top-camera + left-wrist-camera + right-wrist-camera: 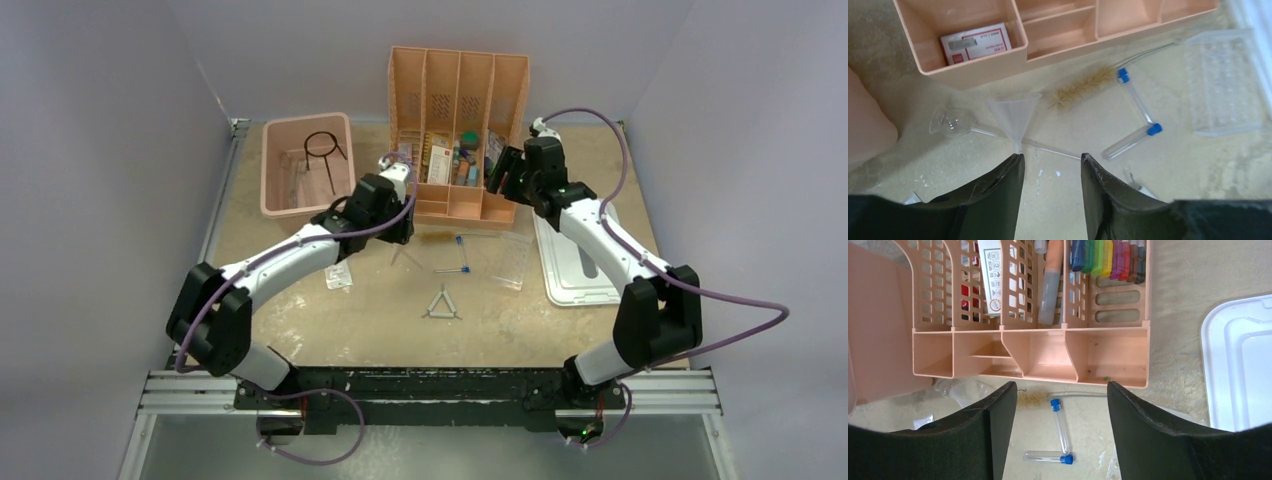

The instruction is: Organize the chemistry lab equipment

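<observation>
Two thin blue-capped tubes [1136,98] [1062,427] lie in an L on the table, next to a bristle brush [1082,87] and a clear funnel [1015,113]. A clear tube rack [510,258] lies to their right. The white triangle [441,305] sits nearer the front and a clear packet [340,275] lies to the left. The black wire ring tripod [320,150] stands in the pink bin [275,190]. My left gripper [1050,157] hangs open and empty just short of the funnel's stem. My right gripper [1060,385] is open above the right end of the organizer.
The orange divider organizer [455,205] with colourful items stands at the back centre. Its low front compartments [1108,355] face the arms. A white lid [585,270] lies at the right. A small clear glass piece [950,121] rests left of the funnel.
</observation>
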`<state>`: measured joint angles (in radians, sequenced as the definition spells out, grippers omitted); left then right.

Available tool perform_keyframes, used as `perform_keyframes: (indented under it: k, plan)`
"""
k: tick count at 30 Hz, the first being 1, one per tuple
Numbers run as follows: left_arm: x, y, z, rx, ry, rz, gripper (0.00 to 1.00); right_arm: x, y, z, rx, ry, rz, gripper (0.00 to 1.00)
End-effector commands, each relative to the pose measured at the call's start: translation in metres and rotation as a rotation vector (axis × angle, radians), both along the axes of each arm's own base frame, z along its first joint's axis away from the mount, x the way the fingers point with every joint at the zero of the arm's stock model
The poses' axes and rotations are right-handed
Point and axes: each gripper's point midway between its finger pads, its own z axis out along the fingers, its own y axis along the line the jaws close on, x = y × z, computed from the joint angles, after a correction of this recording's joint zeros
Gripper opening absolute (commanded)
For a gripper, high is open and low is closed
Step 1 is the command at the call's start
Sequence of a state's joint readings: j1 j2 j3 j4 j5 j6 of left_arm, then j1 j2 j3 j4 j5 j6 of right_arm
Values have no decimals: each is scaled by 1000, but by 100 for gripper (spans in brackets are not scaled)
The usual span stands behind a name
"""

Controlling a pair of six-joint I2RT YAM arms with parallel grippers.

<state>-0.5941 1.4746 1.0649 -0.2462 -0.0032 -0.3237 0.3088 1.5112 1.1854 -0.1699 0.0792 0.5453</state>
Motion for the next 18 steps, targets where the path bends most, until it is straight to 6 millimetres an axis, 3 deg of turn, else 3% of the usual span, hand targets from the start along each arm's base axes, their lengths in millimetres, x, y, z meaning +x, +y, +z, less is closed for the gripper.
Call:
perform_keyframes:
  k: [1, 4, 12, 18]
  plan:
    - [17, 10, -34, 102, -46, 139, 44, -2, 3, 24, 19, -77, 14, 68]
    - [13, 7, -57, 133, -8, 107, 44, -4, 2, 22, 18, -74, 15, 68]
    - [14, 12, -88, 236, 25, 63, 36, -10, -3, 16, 15, -59, -8, 68]
    - [5, 4, -114, 272, 111, -43, 35, -7, -1, 19, 18, -68, -4, 68]
